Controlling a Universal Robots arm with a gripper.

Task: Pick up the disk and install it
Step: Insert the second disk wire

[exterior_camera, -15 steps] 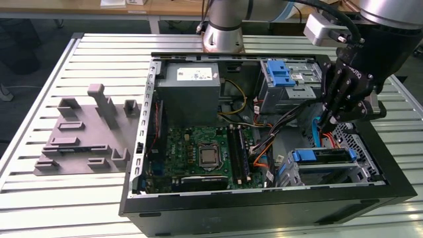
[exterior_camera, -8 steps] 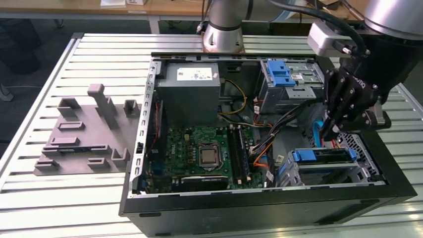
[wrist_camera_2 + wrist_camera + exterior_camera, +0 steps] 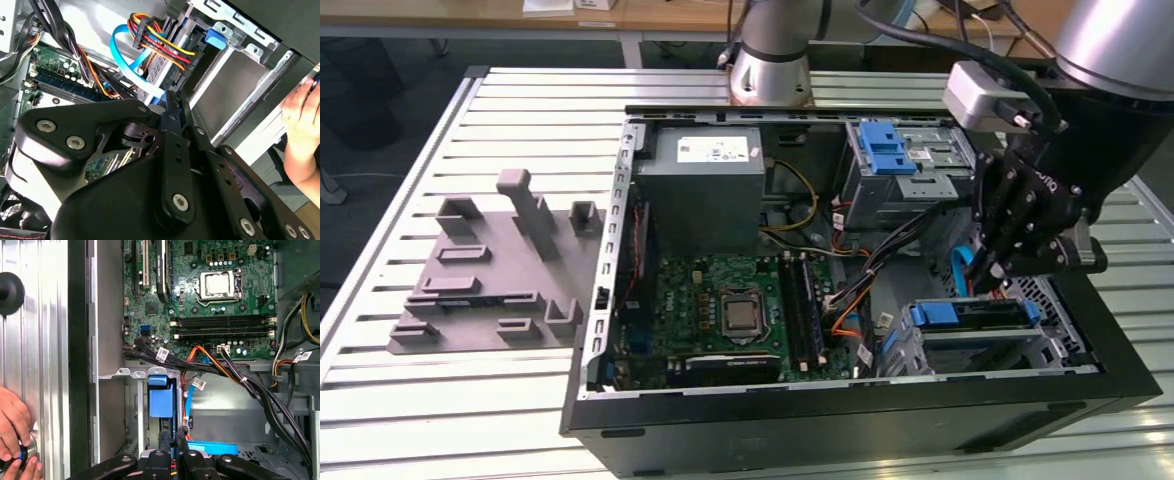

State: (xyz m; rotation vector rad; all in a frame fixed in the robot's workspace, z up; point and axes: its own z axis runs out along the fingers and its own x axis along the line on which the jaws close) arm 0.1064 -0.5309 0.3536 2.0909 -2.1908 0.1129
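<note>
Blue-framed disk (image 3: pixel 974 318) sits in its bay inside the open computer case (image 3: pixel 854 420), the tool (image 3: pixel 998 272) pinched together above it, where loose cables (image 3: pixel 160 47) could snag

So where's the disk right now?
In the exterior view the disk sits in the drive cage at the case's lower right corner, directly below the gripper, right of the motherboard.
</note>
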